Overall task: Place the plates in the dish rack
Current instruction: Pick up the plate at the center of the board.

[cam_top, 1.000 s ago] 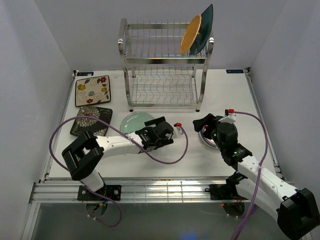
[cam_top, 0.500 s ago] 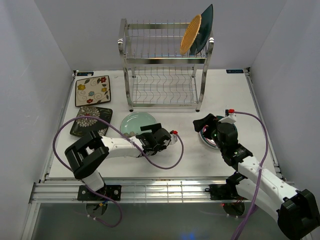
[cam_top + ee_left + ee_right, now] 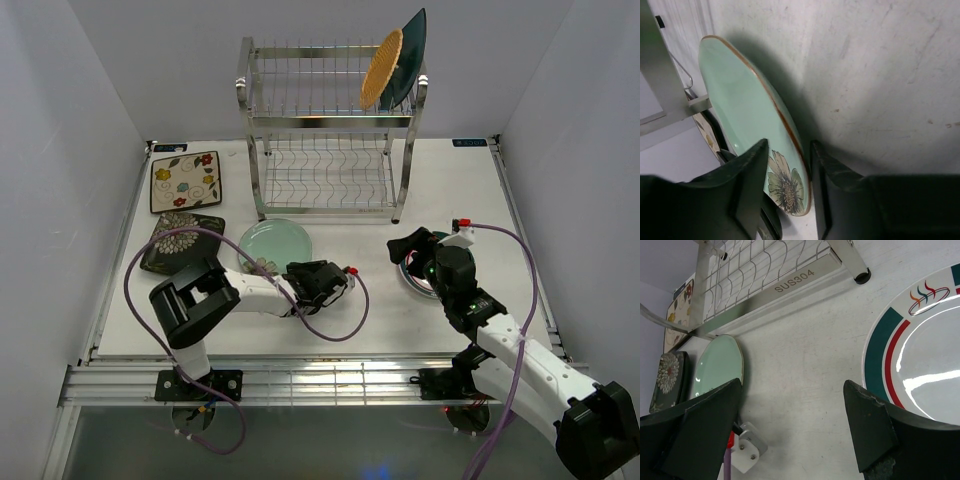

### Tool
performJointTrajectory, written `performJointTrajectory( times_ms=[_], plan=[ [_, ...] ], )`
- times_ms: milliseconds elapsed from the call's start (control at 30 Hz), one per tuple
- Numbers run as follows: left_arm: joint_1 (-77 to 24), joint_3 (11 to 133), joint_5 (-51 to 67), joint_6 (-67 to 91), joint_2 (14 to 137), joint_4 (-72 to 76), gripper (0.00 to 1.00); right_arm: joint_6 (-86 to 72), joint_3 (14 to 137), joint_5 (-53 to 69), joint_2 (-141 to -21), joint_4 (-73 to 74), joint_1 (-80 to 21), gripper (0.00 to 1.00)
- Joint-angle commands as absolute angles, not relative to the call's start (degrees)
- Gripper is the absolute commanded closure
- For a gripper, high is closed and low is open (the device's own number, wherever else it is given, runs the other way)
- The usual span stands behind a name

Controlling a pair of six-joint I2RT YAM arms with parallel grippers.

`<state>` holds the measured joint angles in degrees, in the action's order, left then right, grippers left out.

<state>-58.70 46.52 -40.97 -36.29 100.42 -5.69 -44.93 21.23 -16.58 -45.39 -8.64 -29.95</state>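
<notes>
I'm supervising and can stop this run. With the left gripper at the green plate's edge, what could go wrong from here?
The left gripper straddles the pale green plate only at its rim; such a shallow hold may slip or let it pivot on lifting.
The woven orange plate and teal plate already stand in the top tier of the dish rack; a swinging plate might knock them.

Left arm (image 3: 250, 290) and right arm (image 3: 520, 352) are both showing white links with black joint blocks, each trailing a looping purple cable (image 3: 140, 268) off a small red plug (image 3: 351, 271), green LEDs (image 3: 468, 297) glowing on the right, blocky matte-black fingers (image 3: 747, 185).
</notes>
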Motion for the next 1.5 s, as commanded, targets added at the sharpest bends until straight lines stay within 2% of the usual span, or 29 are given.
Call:
performJointTrajectory(
  times_ms=[0, 233, 267, 300, 667, 767, 900, 1133, 1300, 1467],
  plan=[
    [-58.53, 45.88, -39.99, -36.47, 102.91, -5.54, 0.53, -45.62, 23.29, -17.93, -44.21, -8.97, -29.88, 0.12],
    [-58.71, 45.79, -39.64, -36.65, 103.71, -5.27, 0.8, -45.62, 23.2, -18.11, -43.86, -8.79, -29.8, 0.12],
    [-58.8, 45.7, -39.55, -36.74, 103.62, -5.27, 0.95, -45.62, 23.2, -18.11, -43.77, -8.7, -29.79, 0.12],
    [-58.89, 45.7, -39.46, -36.74, 103.54, -5.36, 1.0, -45.62, 23.12, -18.19, -43.68, -8.7, -29.88, 0.12],
    [-59.15, 47.28, -35.16, -33.75, 97.75, -9.13, 1.0, -45.62, 23.12, -18.11, -43.51, -8.61, -29.79, 0.12],
    [-59.24, 49.48, -30.25, -30.86, 95.28, -13.7, 1.0, -45.62, 23.12, -18.28, -43.33, -8.53, -29.8, 0.12],
    [-59.24, 53.25, -18.06, -25.59, 88.36, -21.42, 1.0, -45.7, 23.11, -18.46, -43.42, -8.61, -29.79, 0.12],
    [-59.24, 55.63, -8.71, -21.37, 76.92, -23.47, 1.0, -45.7, 23.38, -18.37, -44.03, -8.61, -29.79, 0.12],
    [-59.24, 55.55, -7.64, -19.25, 71.64, -21.19, 1.0, -45.88, 23.73, -18.19, -44.65, -8.7, -29.79, 0.12],
    [-59.06, 54.76, -11.42, -17.58, 67.51, -17.06, 1.0, -45.88, 23.91, -18.02, -45.0, -8.79, -29.79, 0.12]
  ],
)
